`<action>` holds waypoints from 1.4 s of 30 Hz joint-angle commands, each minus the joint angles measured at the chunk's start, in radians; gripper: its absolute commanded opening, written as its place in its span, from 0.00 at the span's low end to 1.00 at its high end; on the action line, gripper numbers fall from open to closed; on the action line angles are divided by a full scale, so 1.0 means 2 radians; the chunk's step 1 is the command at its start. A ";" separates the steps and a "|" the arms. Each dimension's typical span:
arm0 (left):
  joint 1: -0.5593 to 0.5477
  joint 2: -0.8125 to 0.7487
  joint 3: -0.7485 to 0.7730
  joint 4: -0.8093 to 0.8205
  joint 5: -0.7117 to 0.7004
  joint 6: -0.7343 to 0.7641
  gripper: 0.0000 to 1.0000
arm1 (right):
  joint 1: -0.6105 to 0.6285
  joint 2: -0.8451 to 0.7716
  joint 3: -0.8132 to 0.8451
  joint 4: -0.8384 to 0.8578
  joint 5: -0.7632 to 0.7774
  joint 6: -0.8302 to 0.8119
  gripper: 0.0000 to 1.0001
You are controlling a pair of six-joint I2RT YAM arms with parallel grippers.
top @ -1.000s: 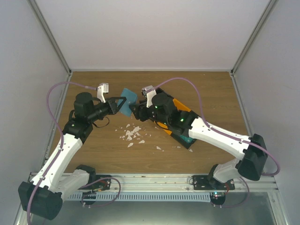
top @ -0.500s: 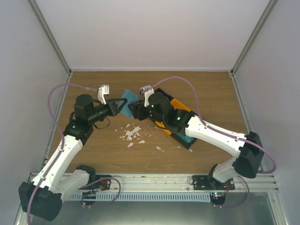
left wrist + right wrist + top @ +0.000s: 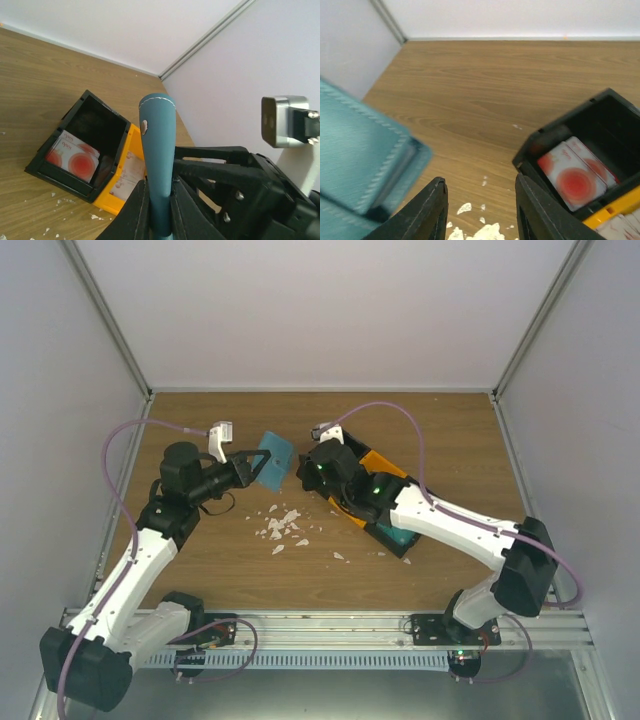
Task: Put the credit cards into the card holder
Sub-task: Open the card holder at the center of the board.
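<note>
My left gripper [image 3: 260, 469] is shut on the teal-blue card holder [image 3: 275, 457] and holds it off the table. In the left wrist view the holder [image 3: 159, 145] stands edge-on between the closed jaws of that gripper [image 3: 159, 200]. My right gripper [image 3: 304, 464] is open and empty just right of the holder. In the right wrist view the holder [image 3: 362, 165] is blurred at the left, outside the spread fingers [image 3: 434, 207]. Red-and-white credit cards [image 3: 574, 176] lie in the black bin; they also show in the left wrist view [image 3: 74, 155]. Pinkish-white cards [image 3: 126, 176] lie in the orange compartment.
A black and orange tray [image 3: 378, 468] lies under my right arm, with a green-teal block [image 3: 400, 538] at its near end. White scraps [image 3: 282, 525] are scattered on the wooden table in front of the grippers. Grey walls enclose the table.
My right gripper has drawn back to the right, away from the card holder and over the tray's end. My left gripper keeps the holder almost still.
</note>
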 commanded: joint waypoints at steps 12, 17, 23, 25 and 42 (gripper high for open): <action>-0.003 -0.003 0.004 0.021 -0.003 0.010 0.00 | -0.011 -0.017 -0.003 0.064 -0.164 -0.053 0.63; -0.002 -0.002 0.003 0.023 0.005 0.013 0.00 | -0.011 0.004 0.017 0.046 -0.168 -0.056 0.65; -0.002 -0.001 -0.001 0.033 0.021 0.010 0.00 | -0.011 0.042 0.048 0.008 -0.123 -0.045 0.67; -0.003 -0.002 -0.001 0.032 0.021 0.009 0.00 | -0.011 0.049 0.050 -0.007 -0.070 -0.031 0.63; -0.002 -0.015 -0.009 0.011 -0.038 0.030 0.00 | -0.030 -0.001 -0.012 -0.004 -0.111 0.021 0.44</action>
